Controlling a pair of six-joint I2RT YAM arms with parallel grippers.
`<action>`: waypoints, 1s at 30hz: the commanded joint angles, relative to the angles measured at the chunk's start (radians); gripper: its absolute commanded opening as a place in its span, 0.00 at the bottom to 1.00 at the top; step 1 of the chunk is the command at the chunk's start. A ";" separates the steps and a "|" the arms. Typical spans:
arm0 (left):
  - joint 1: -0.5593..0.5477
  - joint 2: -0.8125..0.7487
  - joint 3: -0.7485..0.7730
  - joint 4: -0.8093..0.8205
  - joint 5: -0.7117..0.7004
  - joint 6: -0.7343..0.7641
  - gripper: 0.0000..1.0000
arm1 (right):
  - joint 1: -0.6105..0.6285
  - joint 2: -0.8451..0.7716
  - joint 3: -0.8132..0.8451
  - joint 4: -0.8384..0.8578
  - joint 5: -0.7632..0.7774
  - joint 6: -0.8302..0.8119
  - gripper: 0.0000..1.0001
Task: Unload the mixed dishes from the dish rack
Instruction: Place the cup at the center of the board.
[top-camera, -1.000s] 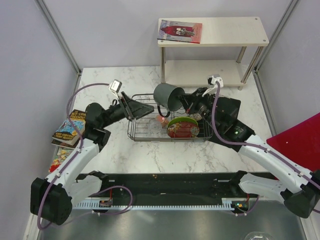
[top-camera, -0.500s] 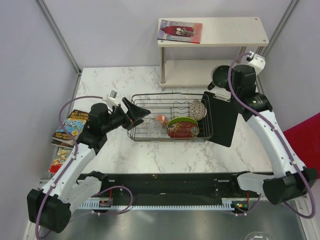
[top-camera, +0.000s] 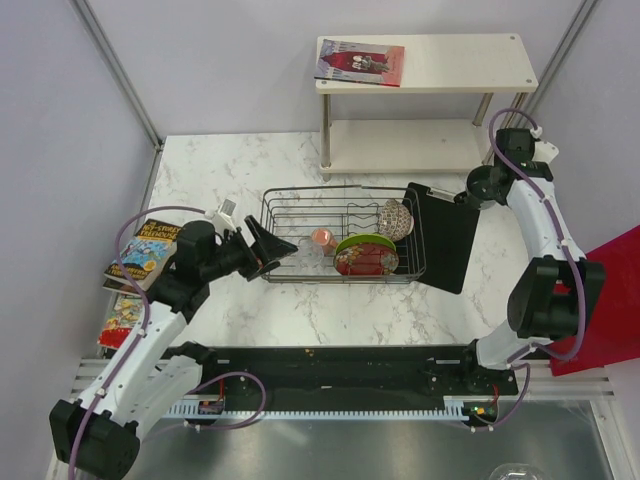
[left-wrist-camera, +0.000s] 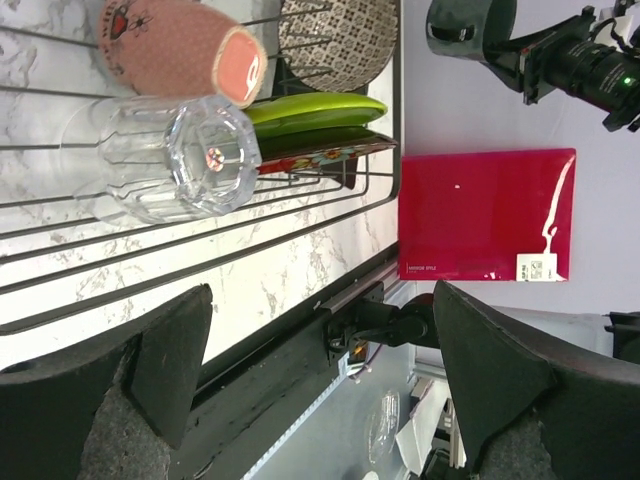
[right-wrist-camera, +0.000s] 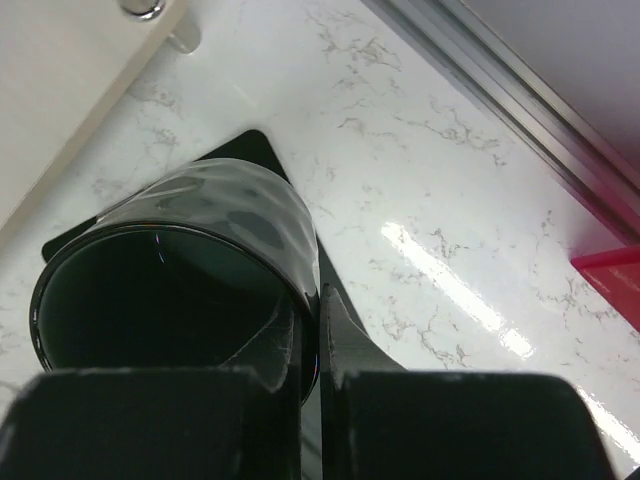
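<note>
The dish rack (top-camera: 285, 212) stands mid-table. It holds the grey-beige bowl (top-camera: 394, 218), the pink cup (top-camera: 322, 239), the lime-green plate (top-camera: 362, 243) and the red dish (top-camera: 366, 263). In the left wrist view the pink cup (left-wrist-camera: 185, 45), bowl (left-wrist-camera: 335, 40), plate (left-wrist-camera: 312, 107) and red dish (left-wrist-camera: 325, 155) lie ahead. My left gripper (top-camera: 276, 248) (left-wrist-camera: 320, 300) is open and empty at the rack's left end. My right gripper (top-camera: 468, 198) (right-wrist-camera: 310, 312) is shut on the rim of the dark green-black cup (right-wrist-camera: 170, 265), above the far corner of the black board (top-camera: 445, 245).
A clear glass (left-wrist-camera: 170, 155) lies in the rack beside the pink cup. Books (top-camera: 140, 255) lie at the left table edge. A two-tier shelf (top-camera: 450, 70) with a book (top-camera: 360, 61) stands at the back. A red board (top-camera: 600, 285) is on the right.
My right arm has carried the dark cup from above the rack to the right, over the black board's far corner. My left gripper has drawn slightly nearer along the rack's left end.
</note>
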 joint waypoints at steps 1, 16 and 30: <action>-0.002 -0.021 -0.020 -0.023 -0.005 0.045 0.97 | -0.055 0.037 0.054 0.020 0.034 0.043 0.00; -0.002 0.002 -0.057 -0.030 -0.034 0.065 0.96 | -0.205 0.275 0.108 0.019 -0.072 0.020 0.00; -0.002 0.012 -0.046 -0.041 -0.059 0.090 0.96 | -0.214 0.309 0.079 0.075 -0.156 0.035 0.49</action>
